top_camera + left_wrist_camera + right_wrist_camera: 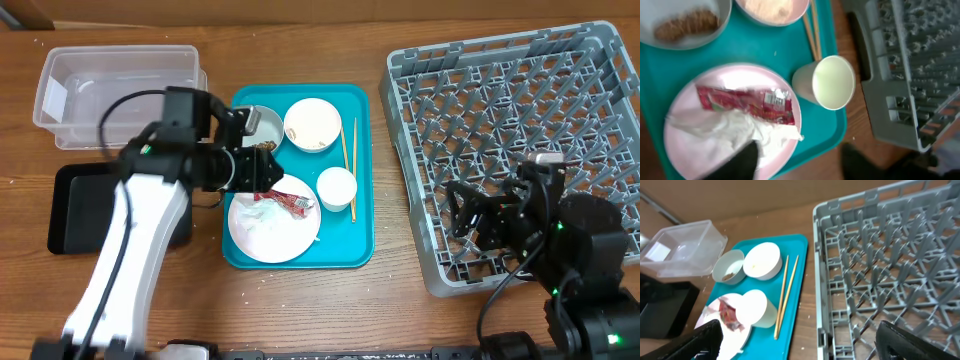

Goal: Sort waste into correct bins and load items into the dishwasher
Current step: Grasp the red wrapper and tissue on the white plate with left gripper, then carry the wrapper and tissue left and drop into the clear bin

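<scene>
**Left claw** (802,162): jaws apart, empty, high over plate (735,70).
- Under one finger: tissue (735,127), crumpled on plate.
- Just beyond: wrapper (745,100), touching tissue.
- Beside far finger: cup (827,82) on tray (765,47).
- Farther: chopsticks (812,35); bowl (685,22) with brown scraps.
- Farthest ahead: rack (910,65).
- Behind claw: tub (115,80), black tray (85,205).

**Risk:** a pinch on tissue may drag wrapper along, mixing waste; the wide jaws may knock cup.

**Right claw** (800,332): jaws apart, empty, over rack.
</scene>
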You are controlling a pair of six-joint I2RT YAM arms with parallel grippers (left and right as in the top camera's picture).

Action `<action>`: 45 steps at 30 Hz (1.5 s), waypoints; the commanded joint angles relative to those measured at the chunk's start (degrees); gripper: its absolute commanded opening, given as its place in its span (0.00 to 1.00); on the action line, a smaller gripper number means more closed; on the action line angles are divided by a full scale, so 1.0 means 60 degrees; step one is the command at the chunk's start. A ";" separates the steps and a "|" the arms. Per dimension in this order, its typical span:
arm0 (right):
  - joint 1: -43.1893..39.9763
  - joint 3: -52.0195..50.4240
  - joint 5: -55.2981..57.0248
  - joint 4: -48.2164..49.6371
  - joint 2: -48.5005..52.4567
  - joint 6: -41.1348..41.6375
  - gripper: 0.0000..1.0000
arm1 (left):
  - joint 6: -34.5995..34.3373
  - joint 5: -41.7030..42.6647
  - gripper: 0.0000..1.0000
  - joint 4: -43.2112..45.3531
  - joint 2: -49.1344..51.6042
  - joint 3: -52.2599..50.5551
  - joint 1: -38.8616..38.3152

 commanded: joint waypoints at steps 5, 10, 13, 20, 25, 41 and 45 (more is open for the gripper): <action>0.0029 0.0237 -0.0295 -0.0069 -0.0076 -0.0044 1.00 | -0.4969 -0.3650 0.59 -0.0965 0.1435 0.0113 -0.1264; 0.0029 0.0237 -0.0295 -0.0164 -0.0076 -0.0044 1.00 | -0.6699 -0.5719 0.98 -0.0667 0.1836 0.0109 -0.2514; 0.0029 0.0237 -0.0295 -0.0273 -0.0058 -0.0044 1.00 | -0.7318 -0.5934 1.00 -0.0404 0.2200 0.0109 -0.2696; 0.0029 0.0233 -0.0222 -0.0648 0.0044 -0.0047 1.00 | -0.7541 -0.5858 0.97 0.0204 0.3381 0.0109 -0.2619; 0.0029 0.0233 -0.0222 -0.0729 0.0153 -0.0047 1.00 | -0.7533 -0.5475 0.72 0.0259 0.4302 0.0109 -0.2630; 0.0029 0.0233 -0.0222 -0.0790 0.0153 -0.0047 1.00 | -0.4921 -0.4659 0.04 -0.1993 0.3730 0.3555 -0.1818; 0.0029 0.0229 -0.0222 -0.0790 0.0153 -0.0044 1.00 | -0.4193 -0.4714 0.04 -0.2758 0.3450 0.5734 -0.0882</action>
